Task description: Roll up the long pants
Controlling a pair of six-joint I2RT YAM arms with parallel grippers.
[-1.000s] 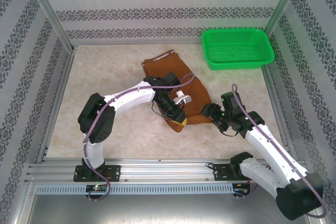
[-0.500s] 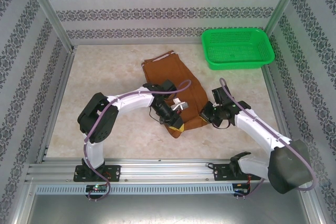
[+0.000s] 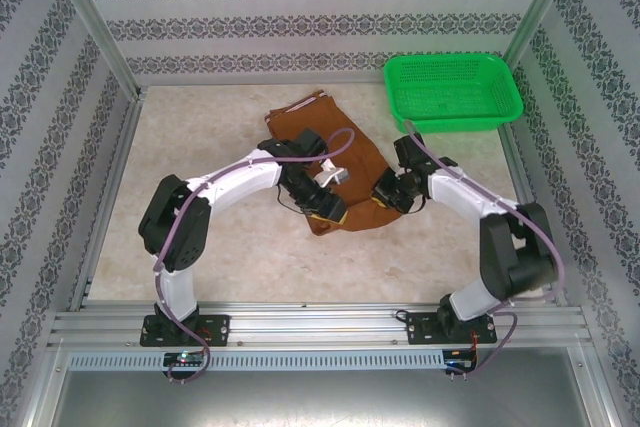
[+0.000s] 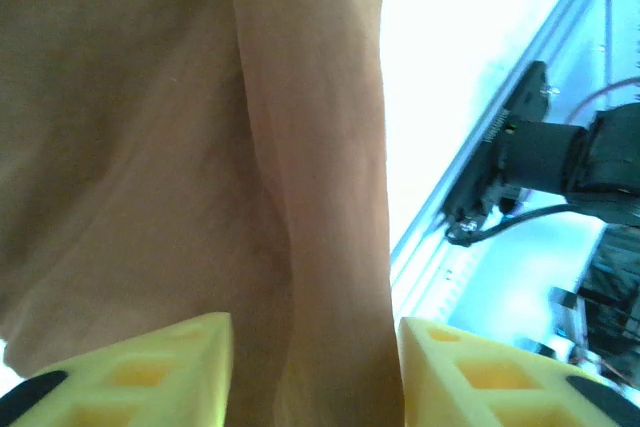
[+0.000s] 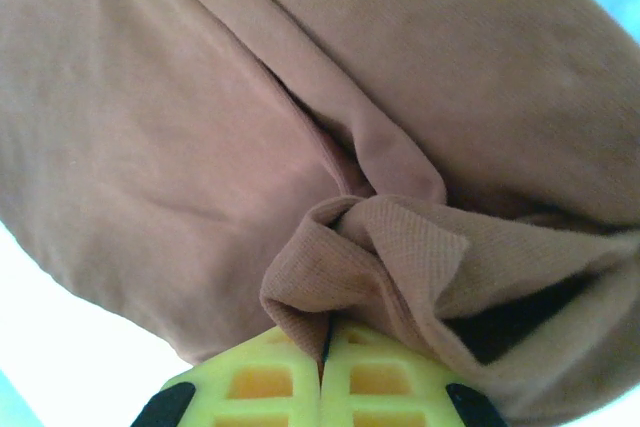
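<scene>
The rust-brown long pants point(image 3: 306, 117) lie bunched in the middle of the table, their near end folded over. My left gripper point(image 3: 328, 205) hovers over that near end. In the left wrist view its yellow fingers point(image 4: 150, 372) stand apart, and a long ridge of the pants point(image 4: 300, 147) runs down between them; the left gripper point(image 4: 315, 372) is open. My right gripper point(image 3: 384, 193) is at the right edge of the pants. In the right wrist view the right gripper point(image 5: 323, 347) is shut, pinching a crumpled fold of the pants point(image 5: 380, 247).
A green plastic basket point(image 3: 455, 125) stands at the back right corner. Patterned walls and metal posts enclose the table point(image 3: 200, 147). The aluminium rail point(image 3: 320, 322) with both arm bases runs along the near edge.
My right arm swung in toward the pants and its gripper shut on a fold at their right edge. The left gripper opened from shut. The near end of the pants shifted slightly away.
</scene>
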